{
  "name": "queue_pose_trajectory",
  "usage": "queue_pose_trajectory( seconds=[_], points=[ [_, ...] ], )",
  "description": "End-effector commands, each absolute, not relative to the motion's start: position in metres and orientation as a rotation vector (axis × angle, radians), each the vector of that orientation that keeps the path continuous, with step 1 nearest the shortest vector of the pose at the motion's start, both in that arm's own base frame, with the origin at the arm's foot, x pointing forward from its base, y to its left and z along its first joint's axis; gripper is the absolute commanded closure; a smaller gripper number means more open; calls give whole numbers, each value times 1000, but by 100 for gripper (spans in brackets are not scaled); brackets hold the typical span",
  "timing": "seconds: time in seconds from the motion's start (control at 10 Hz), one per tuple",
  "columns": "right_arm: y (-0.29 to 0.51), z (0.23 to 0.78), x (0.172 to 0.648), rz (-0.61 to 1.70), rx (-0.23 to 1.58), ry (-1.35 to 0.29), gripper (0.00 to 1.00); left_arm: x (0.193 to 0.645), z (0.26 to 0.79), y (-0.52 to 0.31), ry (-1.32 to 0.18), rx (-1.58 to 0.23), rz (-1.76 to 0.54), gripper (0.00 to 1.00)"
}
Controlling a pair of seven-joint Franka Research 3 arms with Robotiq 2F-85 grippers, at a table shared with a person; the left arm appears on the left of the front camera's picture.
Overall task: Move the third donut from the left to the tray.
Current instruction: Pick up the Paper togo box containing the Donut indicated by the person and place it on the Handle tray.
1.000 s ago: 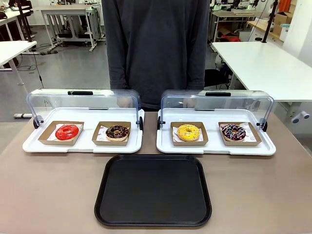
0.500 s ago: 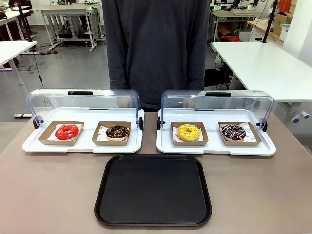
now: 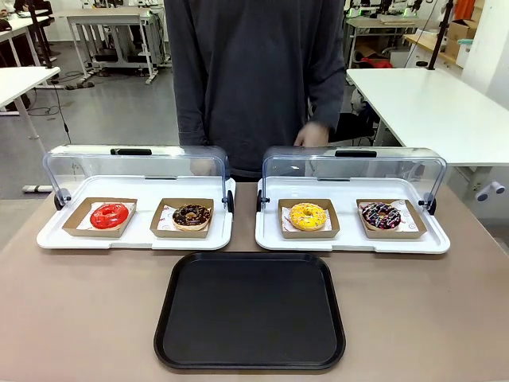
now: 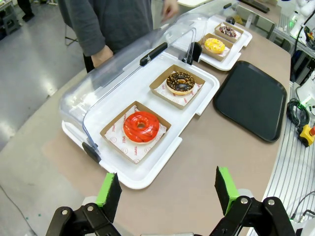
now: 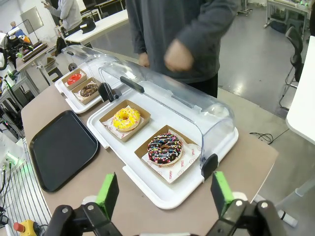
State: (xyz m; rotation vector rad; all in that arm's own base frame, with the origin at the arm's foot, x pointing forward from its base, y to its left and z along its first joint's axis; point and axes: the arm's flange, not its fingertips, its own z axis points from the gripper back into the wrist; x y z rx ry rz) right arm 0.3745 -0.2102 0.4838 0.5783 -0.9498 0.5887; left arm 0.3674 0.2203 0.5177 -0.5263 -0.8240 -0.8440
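Starting out, the left gripper (image 4: 167, 188) and right gripper (image 5: 165, 193) hang spread and empty; next, the yellow-iced donut (image 3: 308, 216) needs grasping by its cardboard holder (image 3: 286, 230) and carrying nearer, onto the black tray (image 3: 250, 314).

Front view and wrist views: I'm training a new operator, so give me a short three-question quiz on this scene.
1. True or false: the ring donut with bright yellow icing already lies on the large flat black rectangular tray.
2. Which donut shares its white lidded tray? A red-glazed; B chocolate-glazed donut with coloured sprinkles; C none.
3. Fill in: the left gripper and the right gripper are both ____.
Key: 1 false; 2 B; 3 open.
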Motion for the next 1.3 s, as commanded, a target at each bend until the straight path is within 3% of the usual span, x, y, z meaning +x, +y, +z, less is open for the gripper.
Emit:
queue_pose_trajectory(
  seconds=[0.0,1.2],
  points=[
    [-209,484,376,590,584,-971,0,367,519,220,-828,-533,-847,0],
    [-209,484,376,590,584,-971,0,367,519,220,-828,-533,-847,0]
  ],
)
